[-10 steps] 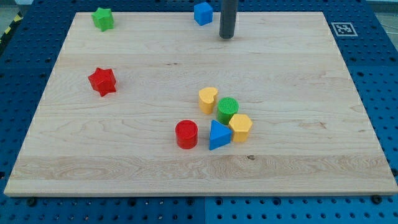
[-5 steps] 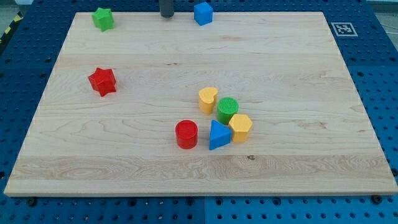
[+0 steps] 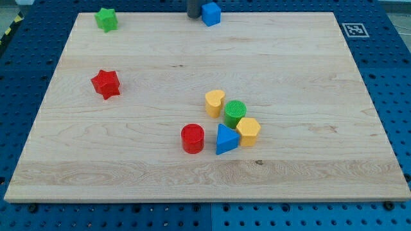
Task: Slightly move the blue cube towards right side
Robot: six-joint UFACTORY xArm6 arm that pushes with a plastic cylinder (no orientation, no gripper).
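- The blue cube (image 3: 210,13) is a small, solid bright-blue block with slightly bevelled edges, sitting upright on the wooden desk (image 3: 289,77) close to its top edge, a little to the view's right of centre.
- No brand or readable writing shows; the only marking is a black-and-white square tag (image 3: 354,29) at the desk's top right corner, well to the view's right of my tip.
- There is no pincer on this arm, only a dark rod, so there is nothing to be spread or pressed together; my tip (image 3: 193,15) holds nothing.
- My tip stands at the top edge of the desk just beside the blue cube's left face; whether it touches the cube cannot be told.
- To the view's left of my tip, well apart, lies a green star (image 3: 106,18); a red star (image 3: 105,83) lies lower and also to the left.
- Far below my tip sits a cluster: a yellow heart (image 3: 215,102), a green cylinder (image 3: 235,113), a yellow hexagon (image 3: 248,131), a blue triangle (image 3: 225,139) and a red cylinder (image 3: 192,138).
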